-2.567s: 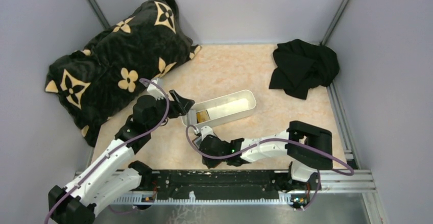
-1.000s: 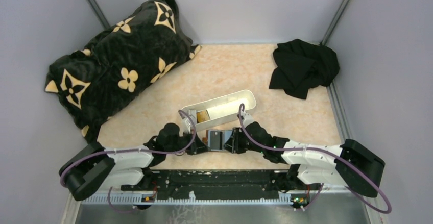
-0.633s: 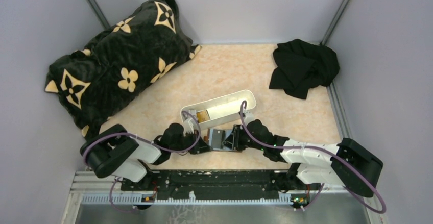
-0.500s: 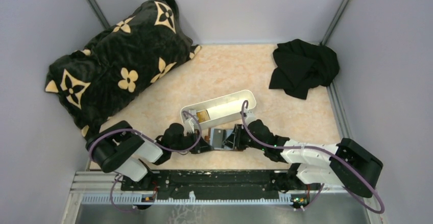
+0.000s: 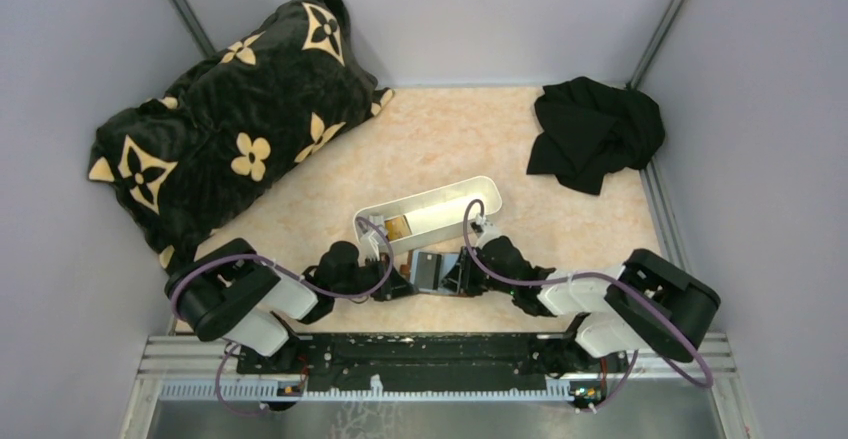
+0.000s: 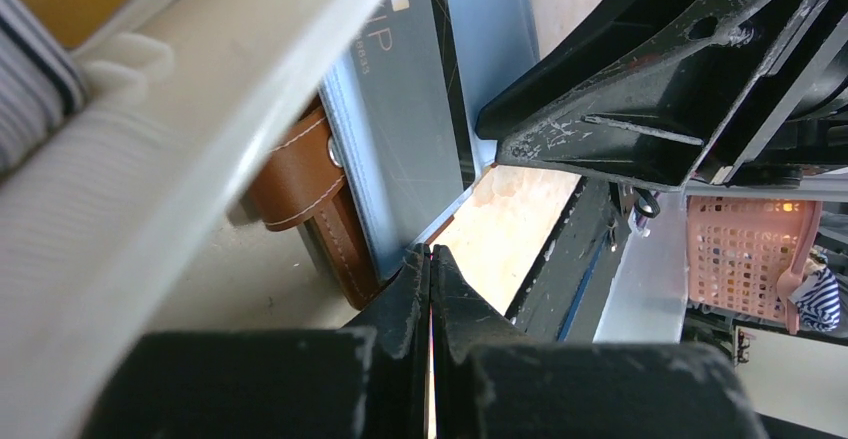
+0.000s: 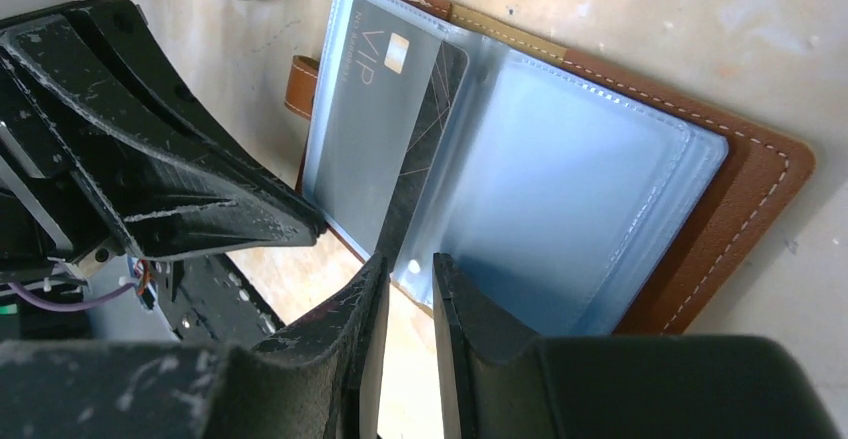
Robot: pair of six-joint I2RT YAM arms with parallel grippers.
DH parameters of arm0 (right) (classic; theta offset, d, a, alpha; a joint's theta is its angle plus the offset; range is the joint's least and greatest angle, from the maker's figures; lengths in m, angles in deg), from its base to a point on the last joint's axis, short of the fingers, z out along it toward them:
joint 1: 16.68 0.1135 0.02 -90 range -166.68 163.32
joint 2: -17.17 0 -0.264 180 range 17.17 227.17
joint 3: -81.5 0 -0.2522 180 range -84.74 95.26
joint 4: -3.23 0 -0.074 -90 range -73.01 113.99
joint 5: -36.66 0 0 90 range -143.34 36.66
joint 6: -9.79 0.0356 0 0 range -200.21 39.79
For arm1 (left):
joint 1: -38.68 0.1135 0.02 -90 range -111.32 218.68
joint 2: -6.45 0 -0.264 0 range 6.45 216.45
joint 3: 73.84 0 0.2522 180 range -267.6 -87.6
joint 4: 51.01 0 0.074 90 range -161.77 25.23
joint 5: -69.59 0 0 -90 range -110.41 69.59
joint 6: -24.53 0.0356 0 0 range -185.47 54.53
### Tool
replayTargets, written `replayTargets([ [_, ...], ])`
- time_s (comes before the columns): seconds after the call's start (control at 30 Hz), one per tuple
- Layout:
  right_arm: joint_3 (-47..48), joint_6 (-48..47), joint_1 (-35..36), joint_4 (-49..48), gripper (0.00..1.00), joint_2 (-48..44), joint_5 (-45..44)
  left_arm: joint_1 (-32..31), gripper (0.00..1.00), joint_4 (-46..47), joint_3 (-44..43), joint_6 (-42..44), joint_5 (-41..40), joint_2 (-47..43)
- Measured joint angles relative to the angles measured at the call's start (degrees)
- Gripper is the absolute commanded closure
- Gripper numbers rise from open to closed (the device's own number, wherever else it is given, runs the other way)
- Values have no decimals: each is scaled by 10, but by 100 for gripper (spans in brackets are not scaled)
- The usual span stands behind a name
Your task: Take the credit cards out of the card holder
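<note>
One pale marbled table [image 5: 450, 139] fills the scene. On its far left lies one big black pillow [image 5: 230, 109] with gold flowers, and at the far right one heap of black cloth [image 5: 595, 131]. Two arms reach in from the near edge, the left arm [image 5: 270, 299] and the right arm [image 5: 590, 294], and they meet near the middle.

One long white tray [image 5: 455, 211] lies slantwise in the middle of the table, with a small yellow-brown thing [image 5: 398, 227] in its left end. Just on the near side of the tray, one card holder [image 5: 428, 271] lies open on the table between the two grippers, its brown leather underneath and its blue-grey sleeves facing up.

One credit card shows in its left sleeve: a grey card [image 7: 370, 129] marked VIP with a gold chip and a dark band [image 7: 430, 139] with thin lines along one side. The right sleeve looks bare.

The left gripper [image 5: 398, 287] is at the holder's left side, fingers pressed fully together, their tips at the holder's near corner. The right gripper [image 7: 408, 264] stands at the near edge of the sleeves, with a narrow gap between its fingers.
</note>
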Motion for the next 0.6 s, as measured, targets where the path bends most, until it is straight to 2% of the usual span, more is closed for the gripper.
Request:
replayTargets([
  [0.6, 8, 9, -23, -144, 73, 106, 35, 2, 100, 0, -1, 0, 7, 11],
])
